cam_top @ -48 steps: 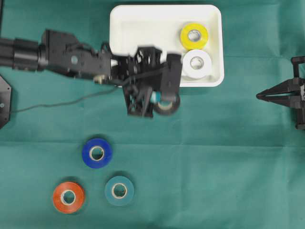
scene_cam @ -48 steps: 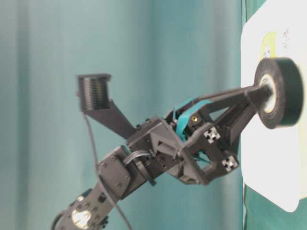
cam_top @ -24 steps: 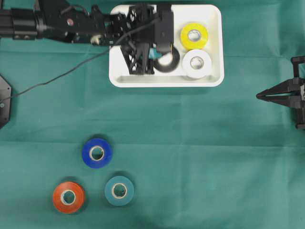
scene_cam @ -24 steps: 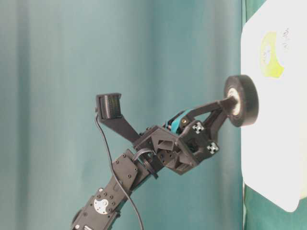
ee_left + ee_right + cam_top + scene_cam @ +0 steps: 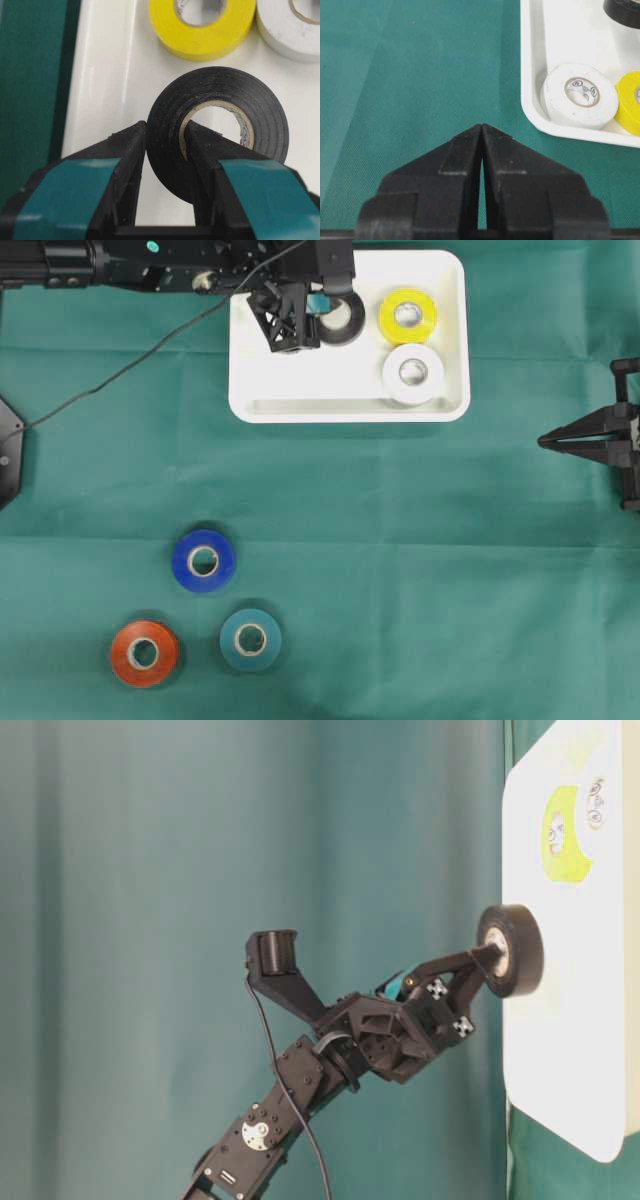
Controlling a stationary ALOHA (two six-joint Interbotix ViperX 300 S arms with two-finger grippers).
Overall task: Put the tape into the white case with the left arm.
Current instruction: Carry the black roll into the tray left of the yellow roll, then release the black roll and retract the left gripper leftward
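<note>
A black tape roll (image 5: 345,320) is pinched by my left gripper (image 5: 322,306), which is shut on it with one finger through the core and one outside the wall. It hangs over the back half of the white case (image 5: 300,405), just left of a yellow roll (image 5: 407,315). The left wrist view shows the teal-striped fingers (image 5: 127,150) clamping the black tape roll (image 5: 250,100) above the white case floor (image 5: 105,75). Whether the roll touches the floor I cannot tell. In the table-level view the black tape roll (image 5: 520,950) sits close against the white case (image 5: 570,1050).
A white roll (image 5: 413,373) lies in the case's front right corner. Blue (image 5: 203,560), orange (image 5: 144,653) and teal (image 5: 250,639) rolls lie on the green cloth at front left. My right gripper (image 5: 545,441) rests shut at the right edge, its tips (image 5: 482,127) pointing toward the case.
The left arm has carried the black roll from the cloth in front of the case, over its rim, to the back of the case beside the yellow roll. The right arm is unmoved.
</note>
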